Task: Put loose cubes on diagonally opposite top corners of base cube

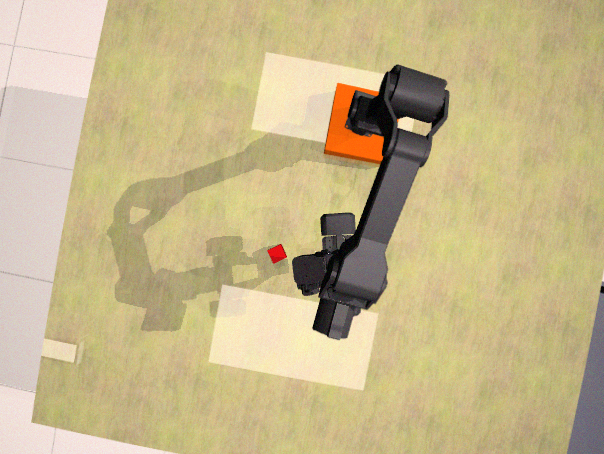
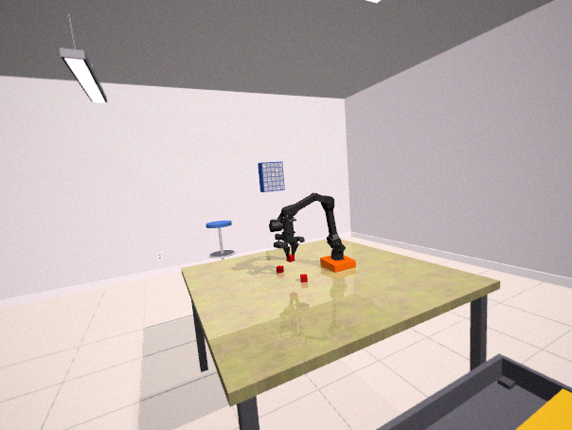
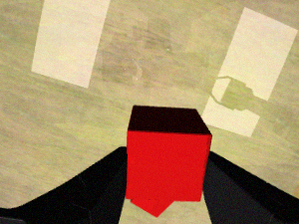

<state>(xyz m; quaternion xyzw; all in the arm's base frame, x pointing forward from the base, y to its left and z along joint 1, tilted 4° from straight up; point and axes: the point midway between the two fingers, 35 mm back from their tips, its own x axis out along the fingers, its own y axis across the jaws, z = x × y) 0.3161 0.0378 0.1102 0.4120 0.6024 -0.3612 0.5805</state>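
Observation:
My gripper (image 2: 290,252) (image 3: 164,158) is shut on a red cube (image 2: 290,259) (image 3: 168,160) and holds it level, a little above the table (image 1: 475,300) (image 2: 379,294). In the top view the arm hides this cube. A second red cube (image 1: 276,253) (image 2: 279,269) sits on the table just left of the gripper in the top view. A third red cube (image 2: 303,277) stands nearer the camera in the side view; the arm hides it in the top view. I cannot tell which cube is the fixed base.
The arm stands on an orange base plate (image 1: 345,145) (image 2: 337,263) at the table's far side. Pale light patches (image 1: 280,340) (image 1: 290,95) lie on the table top. A dark bin (image 2: 473,403) stands on the floor at the front right.

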